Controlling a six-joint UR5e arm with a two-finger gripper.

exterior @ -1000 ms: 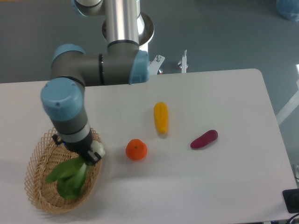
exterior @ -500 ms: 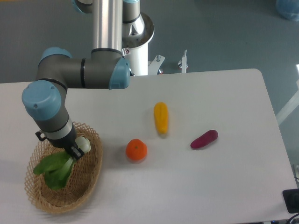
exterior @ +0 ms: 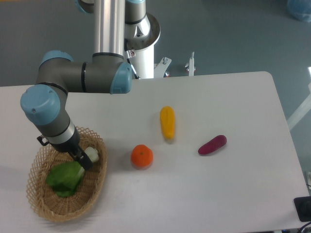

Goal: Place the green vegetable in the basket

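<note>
I see the green vegetable (exterior: 65, 177) lying inside the basket (exterior: 39, 204) at the tabletop's front-left corner. The gripper (exterior: 82, 159) sits at its pale stem; its fingers do not grip.

One basket (exterior: 41, 204), one green vegetable (exterior: 64, 177), one orange (exterior: 142, 156), one yellow vegetable (exterior: 167, 122) and one purple vegetable (exterior: 212, 144) sit on one table (exterior: 233, 97); one robot arm (exterior: 77, 77).
</note>
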